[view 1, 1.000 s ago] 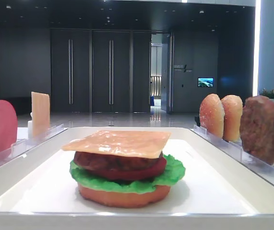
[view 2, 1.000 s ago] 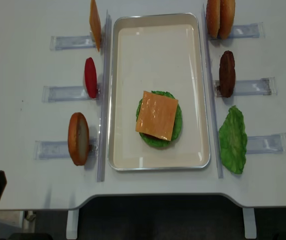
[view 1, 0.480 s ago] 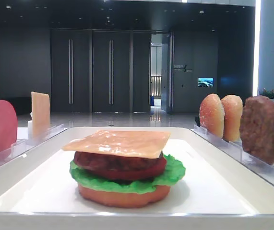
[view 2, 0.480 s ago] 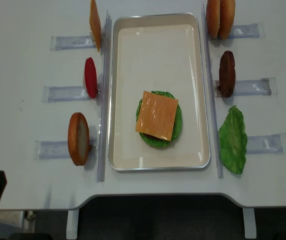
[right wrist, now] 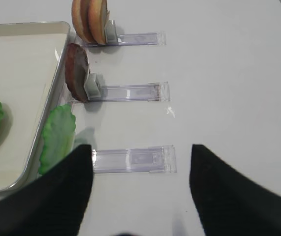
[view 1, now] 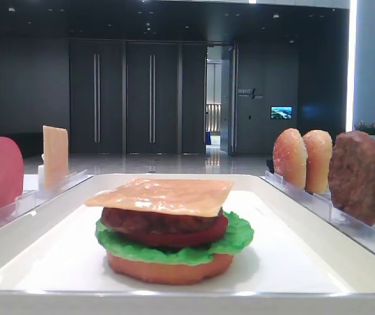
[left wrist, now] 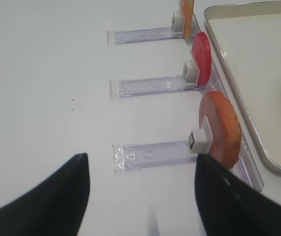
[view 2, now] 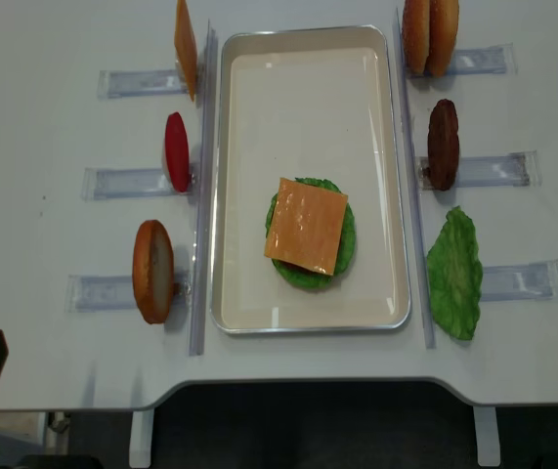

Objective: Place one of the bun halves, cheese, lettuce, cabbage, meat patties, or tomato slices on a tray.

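Cheese [view 2: 306, 226], a glossy pale orange square slice, lies on top of a stack in the large white rectangular tray [view 2: 303, 88], toward its near end. Under it, in the low front view, sit a dark brown patty [view 1: 162, 218], a red tomato slice [view 1: 174, 236], a ruffled green lettuce leaf [view 1: 174, 252] and a flat orange-brown bun half [view 1: 169, 269] at the bottom.

Clear plastic slotted racks [view 2: 122, 182] flank the tray. On the left stand a 2nd cheese slice [view 2: 185, 47], a red tomato disc [view 2: 176, 151] and a round bun half [view 2: 151, 271]. On the right stand 2 domed buns [view 2: 429, 36] and a dark meat patty [view 2: 443, 144]; a green lettuce leaf [view 2: 454, 274] stands leaning at the nearest rack.

Left gripper [left wrist: 140, 206] hangs over the table with fingers spread wide, grasping nothing. Right gripper [right wrist: 140, 191] likewise stands parted and empty short of the nearest right rack [right wrist: 133, 159].
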Motion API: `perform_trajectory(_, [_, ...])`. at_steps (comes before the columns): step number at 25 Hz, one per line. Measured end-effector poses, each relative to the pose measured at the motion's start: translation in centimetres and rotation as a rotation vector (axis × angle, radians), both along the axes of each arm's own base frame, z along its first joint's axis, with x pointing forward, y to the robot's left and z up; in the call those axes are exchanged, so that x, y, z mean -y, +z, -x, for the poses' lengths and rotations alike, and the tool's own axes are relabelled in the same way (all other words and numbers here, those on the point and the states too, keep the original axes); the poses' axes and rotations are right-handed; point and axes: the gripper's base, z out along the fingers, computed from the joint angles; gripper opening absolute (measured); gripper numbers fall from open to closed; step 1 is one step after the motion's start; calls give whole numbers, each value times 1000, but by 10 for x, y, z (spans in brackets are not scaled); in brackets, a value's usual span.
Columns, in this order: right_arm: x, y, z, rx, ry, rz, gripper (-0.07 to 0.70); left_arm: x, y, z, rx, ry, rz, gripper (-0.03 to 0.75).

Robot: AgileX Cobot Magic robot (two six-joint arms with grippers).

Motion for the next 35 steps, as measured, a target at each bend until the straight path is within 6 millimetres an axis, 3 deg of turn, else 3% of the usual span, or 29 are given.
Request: perform_trajectory(35, [0, 0, 0, 0, 2, -3, 416, 0, 0, 0, 0, 1, 0, 513])
